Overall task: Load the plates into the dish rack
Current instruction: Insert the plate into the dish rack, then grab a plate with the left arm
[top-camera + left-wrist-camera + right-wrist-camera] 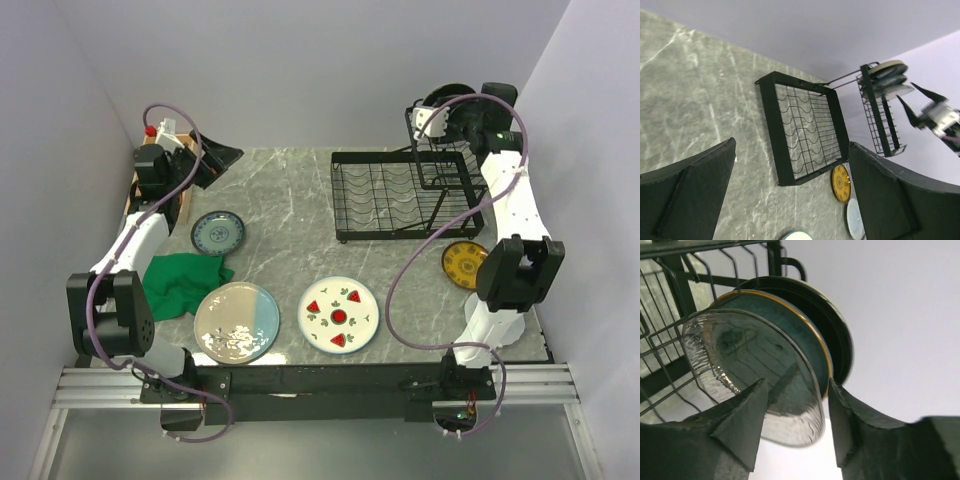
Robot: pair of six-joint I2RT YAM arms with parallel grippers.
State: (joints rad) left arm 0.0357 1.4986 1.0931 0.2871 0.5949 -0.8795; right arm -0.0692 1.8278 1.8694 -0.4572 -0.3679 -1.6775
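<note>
The black wire dish rack (400, 195) stands at the back right, with its raised upper basket (440, 165) on the right. In that basket a clear glass plate (755, 375), a slate-blue plate with a gold rim (790, 325) and a black plate (835, 330) stand on edge. My right gripper (797, 395) is open, its fingers apart on either side of the glass plate's rim. On the table lie a small blue plate (217, 232), a cream-and-blue plate (237, 322), a watermelon plate (338, 315) and a yellow plate (466, 263). My left gripper (215, 160) hangs wide open at the back left, holding nothing.
A green cloth (180, 280) lies crumpled by the left arm. A wooden box (135, 195) sits at the left edge behind that arm. A pale plate (855, 219) lies beside the yellow plate (841, 183). Walls close in the table at the back and sides.
</note>
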